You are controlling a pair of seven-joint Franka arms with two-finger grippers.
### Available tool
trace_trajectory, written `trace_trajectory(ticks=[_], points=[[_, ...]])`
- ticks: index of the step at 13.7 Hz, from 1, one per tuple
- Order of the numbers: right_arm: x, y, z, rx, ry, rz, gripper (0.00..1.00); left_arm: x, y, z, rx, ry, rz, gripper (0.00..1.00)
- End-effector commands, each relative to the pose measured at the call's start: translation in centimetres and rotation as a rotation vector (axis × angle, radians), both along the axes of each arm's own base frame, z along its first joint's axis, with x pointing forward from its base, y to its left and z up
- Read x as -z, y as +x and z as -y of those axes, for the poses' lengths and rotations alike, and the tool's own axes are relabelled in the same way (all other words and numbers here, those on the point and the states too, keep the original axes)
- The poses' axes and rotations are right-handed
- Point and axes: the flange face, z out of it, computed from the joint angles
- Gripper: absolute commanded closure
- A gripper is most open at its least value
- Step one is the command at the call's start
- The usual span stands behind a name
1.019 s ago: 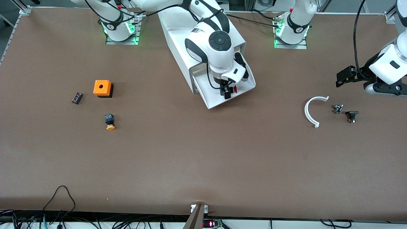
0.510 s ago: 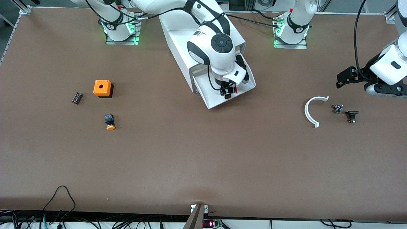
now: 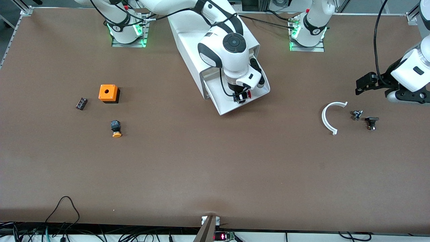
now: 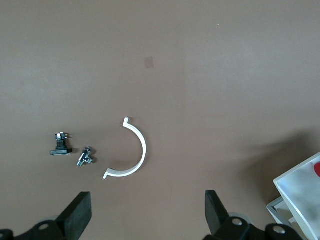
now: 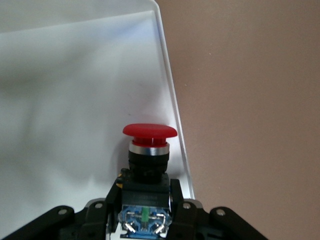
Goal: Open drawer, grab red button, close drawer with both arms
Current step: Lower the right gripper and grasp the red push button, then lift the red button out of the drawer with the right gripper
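My right gripper [image 5: 145, 200] sits down in the pulled-out drawer [image 3: 225, 102], jaws pinched on the black-and-blue body of the button [image 5: 149, 150], whose red cap points toward three o'clock in the front view. My left gripper [image 4: 145, 220] waits with jaws spread wide over the table's left-arm end, above the white curved piece [image 4: 134, 150] and two small parts [image 4: 72, 150]
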Motion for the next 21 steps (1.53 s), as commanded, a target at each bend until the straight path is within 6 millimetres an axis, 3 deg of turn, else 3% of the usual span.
trace_trajectory(ticks=[1,3,5,8,10,14,16,18,21], points=[[-3.3,-0.4,-0.1,-0.004,0.009,0.048,0.82,-0.4,0.6,0.2,-0.002,0.012,0.006,0.0],[-6.3,-0.4,0.3,0.013,0.04,0.064,0.82,-0.3,0.7,0.2,0.0,0.013,0.002,0.0],[-10.1,1.3,2.5,0.057,0.053,0.081,0.82,-0.1,0.7,0.7,0.008,0.013,-0.003,0.0],[-15.5,6.4,9.2,0.217,0.096,0.098,0.82,-0.1,0.8,0.3,0.006,0.01,0.0,0.0],[-17.5,10.2,14.1,0.402,0.131,0.101,0.82,0.0,0.9,0.6,0.011,-0.006,0.001,0.0],[-14.8,14.5,21.1,0.782,0.113,0.063,0.82,0.8,1.3,0.4,0.008,-0.003,-0.011,0.0],[-11.9,15.5,24.8,0.986,0.076,0.015,0.82,1.5,1.8,0.0,0.0,0.0,-0.02,0.0],[-9.1,17.4,29.9,1.13,0.03,-0.012,0.82,1.1,2.5,-0.1,0.0,0.01,-0.008,0.0],[-4.9,18.6,37.0,1.338,-0.025,-0.072,0.82,1.2,2.5,-1.1,-0.014,0.015,-0.009,0.0]])
